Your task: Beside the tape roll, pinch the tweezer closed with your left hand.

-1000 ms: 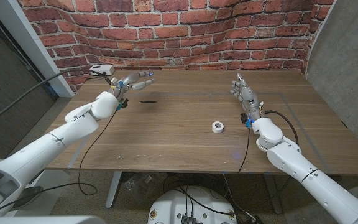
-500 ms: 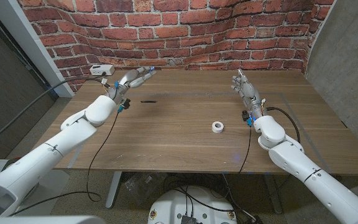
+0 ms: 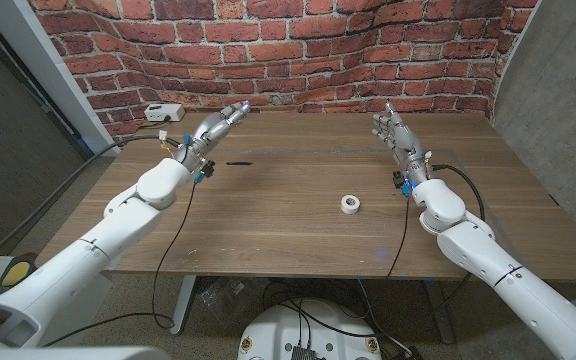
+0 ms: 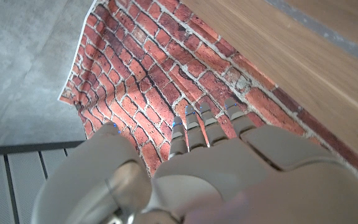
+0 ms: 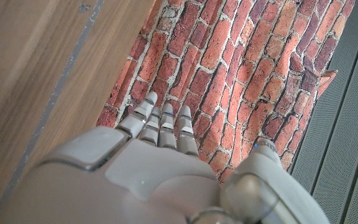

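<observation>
White rounded arms, black cables, grey-silver left hand (image 3: 211, 128).

Head view overhead; wrist views — brick wall (image 4: 142, 81).

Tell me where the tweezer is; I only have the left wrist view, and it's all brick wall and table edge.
Observer: In the head view, the tweezer lies on the table, close by the left robot hand, on its right side.
Operator: And the tape roll?
Observer: The tape roll sits well apart from the tweezer, further right and nearer the robot.
Operator: Is the right robot hand in the way?
Observer: No, the right robot hand is open, beyond the tape roll, touching nothing.
</observation>
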### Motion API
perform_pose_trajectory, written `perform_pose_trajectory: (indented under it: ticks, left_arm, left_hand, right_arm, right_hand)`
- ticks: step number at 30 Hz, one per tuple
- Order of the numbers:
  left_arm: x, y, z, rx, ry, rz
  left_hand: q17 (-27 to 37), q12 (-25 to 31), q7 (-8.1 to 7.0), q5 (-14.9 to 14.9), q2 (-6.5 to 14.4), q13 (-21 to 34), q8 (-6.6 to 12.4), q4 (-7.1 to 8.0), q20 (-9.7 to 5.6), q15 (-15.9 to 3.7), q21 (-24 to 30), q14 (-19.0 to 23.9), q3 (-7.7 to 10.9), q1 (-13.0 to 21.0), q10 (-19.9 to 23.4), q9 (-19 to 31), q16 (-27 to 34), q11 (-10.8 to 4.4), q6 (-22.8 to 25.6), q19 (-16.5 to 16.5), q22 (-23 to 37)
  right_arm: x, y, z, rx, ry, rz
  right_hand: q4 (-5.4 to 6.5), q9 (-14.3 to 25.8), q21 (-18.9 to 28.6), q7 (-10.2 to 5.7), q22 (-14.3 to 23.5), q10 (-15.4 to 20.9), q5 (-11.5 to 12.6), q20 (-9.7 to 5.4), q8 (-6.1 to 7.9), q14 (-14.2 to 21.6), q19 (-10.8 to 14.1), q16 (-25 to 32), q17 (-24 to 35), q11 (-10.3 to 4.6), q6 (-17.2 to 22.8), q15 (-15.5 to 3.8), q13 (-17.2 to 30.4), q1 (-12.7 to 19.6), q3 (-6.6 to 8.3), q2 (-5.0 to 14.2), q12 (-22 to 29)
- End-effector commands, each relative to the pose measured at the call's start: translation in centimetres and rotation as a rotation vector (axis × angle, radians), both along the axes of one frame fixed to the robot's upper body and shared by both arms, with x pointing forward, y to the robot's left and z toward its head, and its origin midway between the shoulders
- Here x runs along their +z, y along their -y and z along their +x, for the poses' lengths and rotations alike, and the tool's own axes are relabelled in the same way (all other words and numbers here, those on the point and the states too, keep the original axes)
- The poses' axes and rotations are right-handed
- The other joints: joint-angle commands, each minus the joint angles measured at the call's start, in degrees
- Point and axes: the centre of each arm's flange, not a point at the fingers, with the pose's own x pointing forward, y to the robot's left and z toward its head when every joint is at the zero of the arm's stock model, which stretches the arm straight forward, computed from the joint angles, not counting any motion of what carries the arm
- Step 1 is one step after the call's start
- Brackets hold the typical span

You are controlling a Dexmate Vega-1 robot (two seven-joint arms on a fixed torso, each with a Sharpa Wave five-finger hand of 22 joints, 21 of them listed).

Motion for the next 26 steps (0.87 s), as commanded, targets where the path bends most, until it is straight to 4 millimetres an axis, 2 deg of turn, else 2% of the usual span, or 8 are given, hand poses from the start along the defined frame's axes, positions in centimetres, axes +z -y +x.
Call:
perform_pose_trajectory:
  ticks: [1, 7, 9, 15, 26]
  left_arm:
    - [-0.5, 1.8, 1.1, -0.159, -0.061, -0.142]
    - [-1.4, 1.7, 0.8, -0.125, -0.069, -0.146]
    - [-1.7, 1.6, 0.8, -0.127, -0.075, -0.147]
    - [-2.0, 1.7, 0.8, -0.125, -0.081, -0.151]
    - [-1.9, 1.9, 0.9, -0.131, -0.075, -0.144]
  left_hand:
    - [0.22, 0.0, 0.72, 0.32, 0.01, 0.04, 0.63, 0.02, 0.12, 0.03, -0.08, -0.48, -0.41, -0.91, -0.26, 0.01, -0.02, -0.12, 0.29, -0.62, 0.1]
    - [0.2, 0.0, 0.82, 0.36, -0.12, 0.01, 0.68, -0.01, -0.07, -0.19, -0.21, -1.15, -0.74, -1.46, -0.67, -0.02, -0.15, 0.2, 0.08, -1.1, 0.09]
    - [0.2, 0.05, 0.79, 0.38, -0.19, 0.0, 0.72, -0.03, -0.08, -0.2, -0.24, -1.22, -0.85, -1.62, -0.67, -0.03, -0.14, 0.23, 0.1, -1.22, 0.09]
    - [0.18, 0.15, 0.83, 0.43, -0.44, -0.02, 0.83, -0.1, -0.06, 0.05, -0.3, -1.6, -1.24, -2.16, -0.79, -0.06, -0.15, -0.23, 0.09, -1.55, 0.08]
    - [0.15, 0.37, 0.85, 0.52, -0.54, -0.04, 1.15, -0.24, -0.04, 0.05, -0.34, -1.87, -1.55, -2.61, -0.66, -0.09, -0.08, -0.21, 0.66, -1.92, 0.07]
  right_arm:
    - [0.7, 1.2, 0.4, 0.062, 0.018, 0.01]
    - [0.5, 1.7, 1.0, 0.102, 0.007, 0.001]
    - [0.2, 1.8, 1.1, 0.102, -0.004, 0.019]
    - [-0.1, 2.0, 1.0, 0.096, -0.014, 0.026]
    - [-0.6, 1.9, 0.9, 0.086, -0.026, 0.034]
  right_hand:
    - [-0.1, 0.08, 0.29, -1.04, 0.1, -0.33, 0.01, 0.0, 0.14, -0.54, 0.29, -0.14, 0.11, 0.05, 0.72, 0.18, 0.24, -0.32, -0.29, 0.06, -0.21]
    - [-0.15, 0.03, 0.42, 1.05, 0.09, 0.41, 0.04, -0.52, -0.86, 0.08, 0.87, 0.08, 0.09, 0.45, -1.23, -0.36, 0.21, -0.39, -0.45, -0.02, 0.03]
    - [-0.16, 0.02, 0.43, 1.3, 0.09, 0.46, 0.05, -0.58, -0.99, 0.1, 0.96, 0.08, 0.09, 0.42, -1.52, -0.34, 0.21, -0.4, -0.48, -0.04, 0.03]
    - [-0.16, 0.0, 0.44, 1.3, 0.08, 0.63, 0.06, -0.66, -0.98, 0.38, 1.07, 0.17, 0.09, 0.7, -1.44, -0.16, 0.2, -0.44, -0.53, -0.07, 0.07]
    - [-0.16, -0.01, 0.37, 1.16, 0.07, 0.79, 0.09, -0.56, -0.85, 0.54, 1.06, 0.18, 0.09, 0.82, -1.01, 0.02, 0.18, -0.48, -0.6, -0.03, 0.08]
